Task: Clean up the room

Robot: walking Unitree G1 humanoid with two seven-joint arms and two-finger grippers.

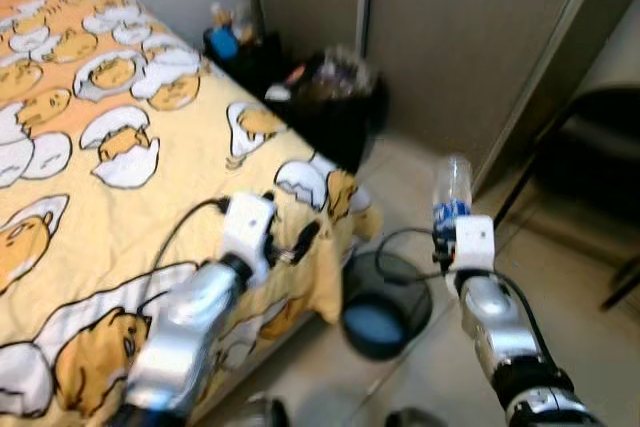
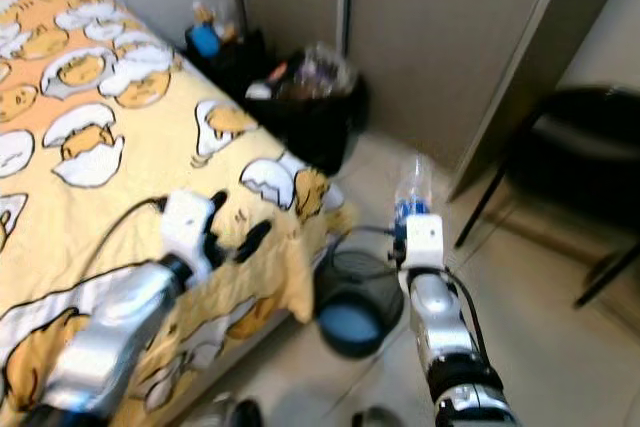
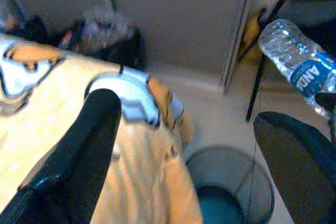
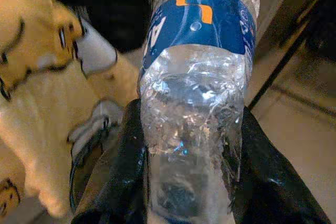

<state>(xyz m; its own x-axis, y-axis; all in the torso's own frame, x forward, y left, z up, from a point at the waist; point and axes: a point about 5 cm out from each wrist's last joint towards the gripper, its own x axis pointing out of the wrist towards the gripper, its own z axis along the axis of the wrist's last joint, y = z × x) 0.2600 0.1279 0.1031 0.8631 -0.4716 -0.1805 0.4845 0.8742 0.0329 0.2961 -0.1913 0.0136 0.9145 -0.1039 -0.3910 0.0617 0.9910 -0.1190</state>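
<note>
At 9 o'clock is the bed (image 1: 90, 147), with a yellow cover full of egg pictures. The left pincer (image 1: 292, 239) hangs over the bed's corner. Its two fingers are spread wide and hold nothing, so it looks free to help. At 12 o'clock, by the wall, a black trash bag (image 1: 335, 97) is stuffed with junk. Low in the middle, on the floor at 6 o'clock, sits a round mesh bin (image 1: 385, 305), open at the top. Just at its 1 o'clock the right pincer (image 1: 447, 232) is closed tight around a clear bottle (image 1: 452, 192) with a blue label. The bottle is held up, near the bin, I think so it can be dropped in. At 3 o'clock is a dark chair (image 1: 590, 137).
</note>
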